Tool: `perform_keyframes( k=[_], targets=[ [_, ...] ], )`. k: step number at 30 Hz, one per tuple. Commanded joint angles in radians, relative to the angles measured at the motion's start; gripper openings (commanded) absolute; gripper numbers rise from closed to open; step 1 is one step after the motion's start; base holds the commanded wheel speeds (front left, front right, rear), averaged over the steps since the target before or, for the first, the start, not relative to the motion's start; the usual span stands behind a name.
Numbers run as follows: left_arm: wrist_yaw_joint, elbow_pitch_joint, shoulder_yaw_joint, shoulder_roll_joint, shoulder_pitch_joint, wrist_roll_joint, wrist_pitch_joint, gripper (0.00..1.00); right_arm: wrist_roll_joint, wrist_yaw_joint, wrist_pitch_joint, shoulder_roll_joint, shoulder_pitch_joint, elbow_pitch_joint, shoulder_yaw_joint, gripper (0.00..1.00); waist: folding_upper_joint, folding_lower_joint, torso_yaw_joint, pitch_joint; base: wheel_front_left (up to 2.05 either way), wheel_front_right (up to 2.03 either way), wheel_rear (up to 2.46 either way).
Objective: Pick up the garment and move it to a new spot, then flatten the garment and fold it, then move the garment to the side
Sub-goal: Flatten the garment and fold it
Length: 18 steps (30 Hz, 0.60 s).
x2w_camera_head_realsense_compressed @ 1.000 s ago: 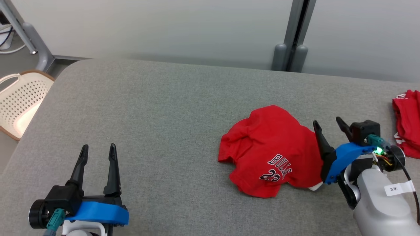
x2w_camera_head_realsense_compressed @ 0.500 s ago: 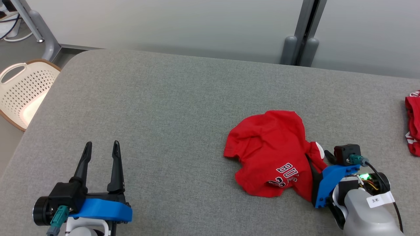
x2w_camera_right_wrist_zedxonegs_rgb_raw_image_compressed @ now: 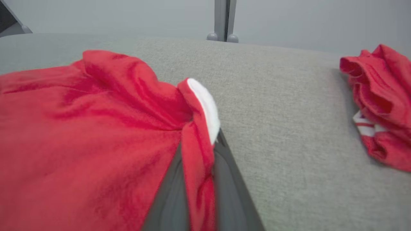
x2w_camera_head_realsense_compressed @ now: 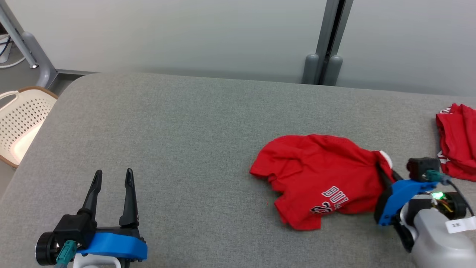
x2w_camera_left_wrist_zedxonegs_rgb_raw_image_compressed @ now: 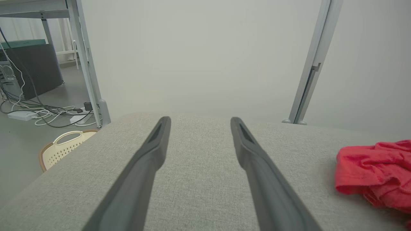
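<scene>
Garment [x2w_camera_head_realsense_compressed: 319,175]: red jersey w/ white lettering, crumpled, lying on grey worktop [x2w_camera_head_realsense_compressed: 186,130], right of centre in head view. Its right-hand edge, w/ white trim, is gathered up and pinched btwn the fingers of right end effector [x2w_camera_head_realsense_compressed: 385,168]. Rest of cloth lies on the worktop. Right wrist view: a fold of red cloth runs down btwn both dark fingers, jaws drawn narrow and gripping it. Left end effector [x2w_camera_head_realsense_compressed: 113,172] is at near-left of worktop, well apart from garment, fingers spread wide w/ nothing btwn them. Left wrist view: bare worktop in the gap. Second red garment [x2w_camera_head_realsense_compressed: 457,145] bunched at far-right edge, apart from the first. Perforated cream basket [x2w_camera_head_realsense_compressed: 18,123] off worktop's left side, lower down. Grey post [x2w_camera_head_realsense_compressed: 329,37] against pale wall behind.
</scene>
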Motion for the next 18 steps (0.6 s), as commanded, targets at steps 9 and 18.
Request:
perform_keyframes(
  k=[9,18],
  targets=[
    [-0.007,-0.002,-0.002,-0.005,0.037,0.009,-0.004,1.0,0.033,0.0,-0.007,-0.138,0.009,-0.191,-0.147,0.0,0.0,0.0,-0.045,-0.067,0.0,0.0,0.0],
    [-0.008,-0.007,0.006,-0.009,0.062,0.01,-0.004,1.0,0.006,0.0,-0.007,-0.013,0.1,-0.412,-0.074,0.0,0.0,0.0,-0.045,-0.101,0.0,0.0,0.0]
  ],
)
